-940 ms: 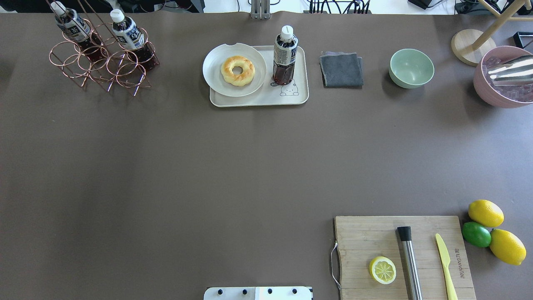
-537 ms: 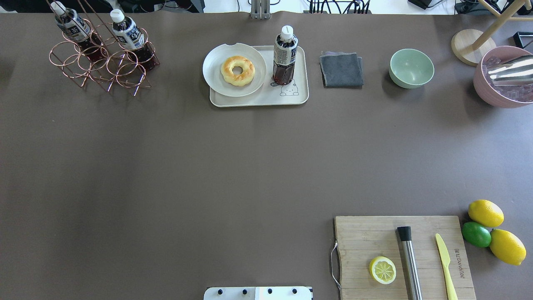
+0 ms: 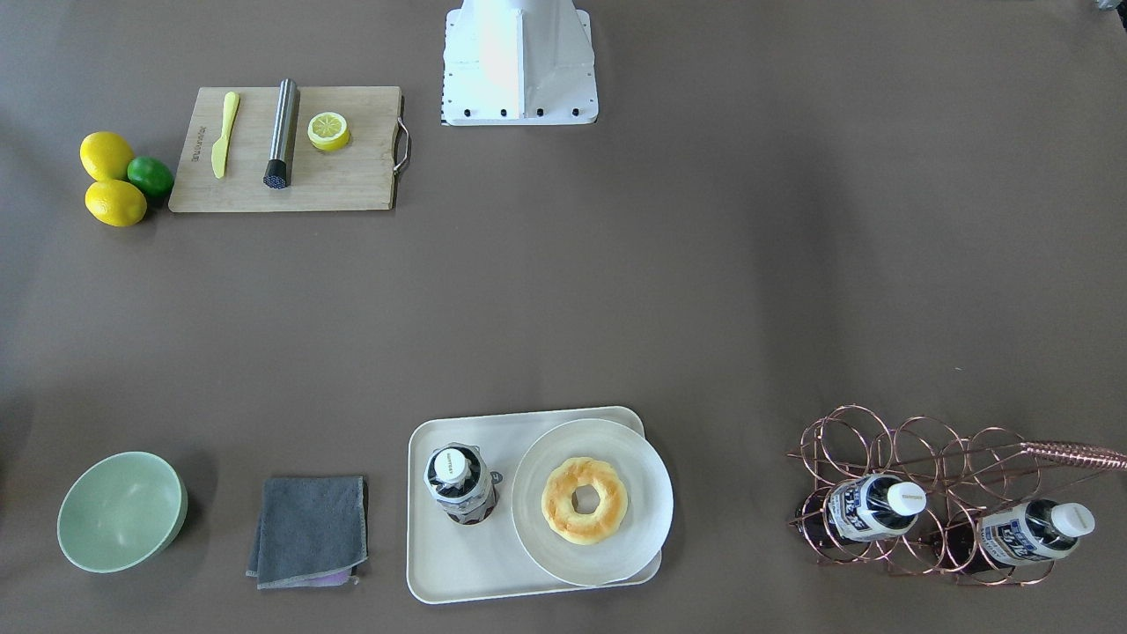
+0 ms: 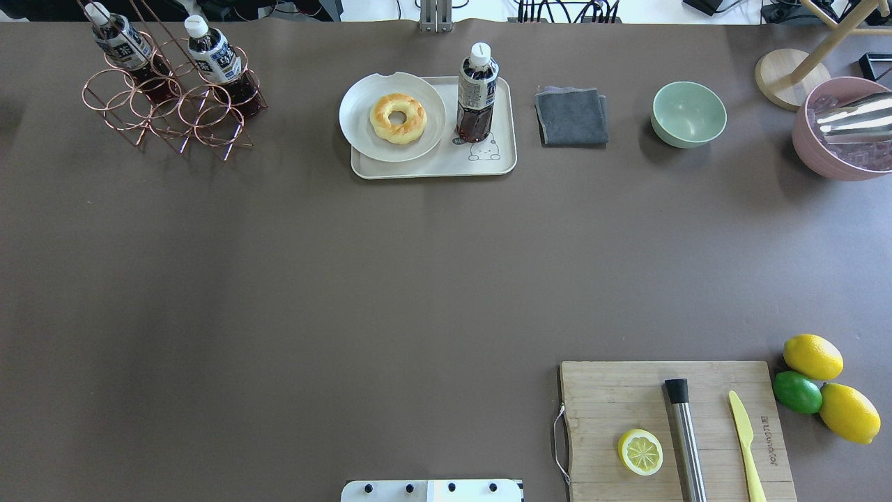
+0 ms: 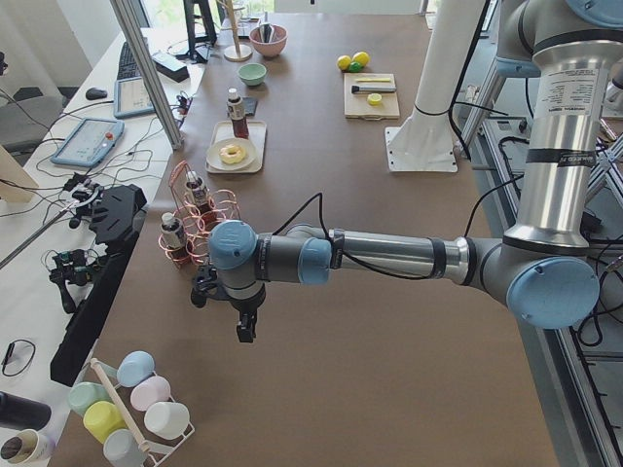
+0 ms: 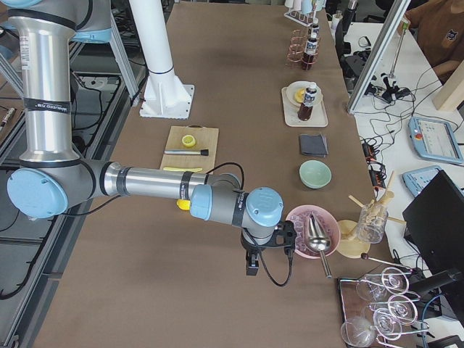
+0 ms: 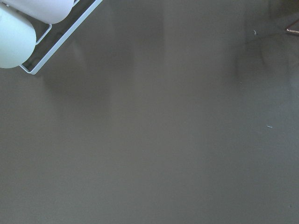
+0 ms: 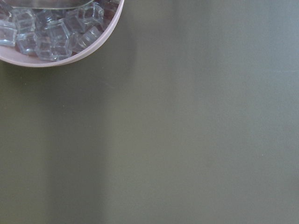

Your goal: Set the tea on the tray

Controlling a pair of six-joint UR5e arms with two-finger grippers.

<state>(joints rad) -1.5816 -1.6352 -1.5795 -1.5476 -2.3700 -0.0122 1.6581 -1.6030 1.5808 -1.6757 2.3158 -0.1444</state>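
One tea bottle [image 4: 477,90] with a white cap stands upright on the right half of the cream tray [image 4: 432,167], beside the cartoon bear; the front-facing view shows the same tea bottle [image 3: 458,482] on the tray [image 3: 458,555]. Two alike bottles [image 4: 212,57] lean in a copper wire rack [image 4: 167,111] at the far left. My left gripper [image 5: 244,331] appears only in the exterior left view, high over bare table near the rack; whether it is open or shut I cannot tell. My right gripper [image 6: 251,267] appears only in the exterior right view beside a pink bowl; its state I cannot tell either.
A white plate [image 4: 362,132] with a doughnut [image 4: 398,118] overlaps the tray's left half. Right of the tray lie a grey cloth [image 4: 571,116], a green bowl [image 4: 688,113] and a pink bowl of ice [image 4: 836,139]. A cutting board [image 4: 613,397] with a lemon half sits front right.
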